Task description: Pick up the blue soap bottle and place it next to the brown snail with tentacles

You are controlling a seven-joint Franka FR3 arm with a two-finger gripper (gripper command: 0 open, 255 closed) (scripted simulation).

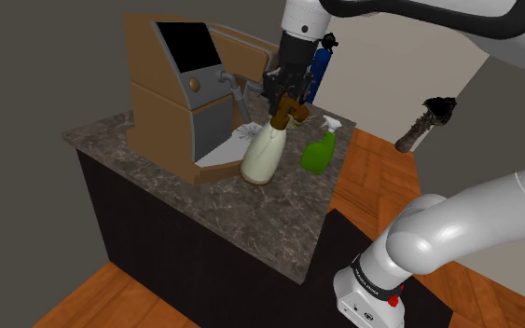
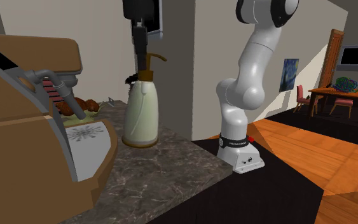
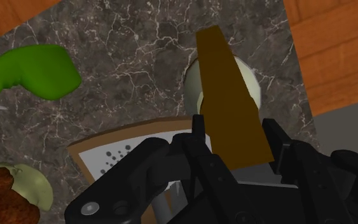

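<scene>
claw on the pump, bottle not yet lifted

on the left of the bench [image 2: 171,159] sits the brown coffee machine [image 2: 18,95]. just beyond its drip tray, at the far side, lies the brown snail [image 2: 85,104] on something pale green; its tentacles are too small to make out. in front of it stands the soap bottle [image 2: 139,108], cream with a brown pump rather than blue, upright with its base on the bench. the claw [image 3: 236,124] comes straight down over it and looks clenched on the pump head, one finger on each side of the brown spout. further right in the shoulder view are a green spray bottle [image 1: 318,151] and, behind the claw at the far edge, a blue bottle [image 1: 322,70].

as i judge it, the cream pump bottle is the one meant, since the claw has taken it. the grasp seems made. the lift, the short carry back towards the snail and the setting down beside it are all left to do.
</scene>
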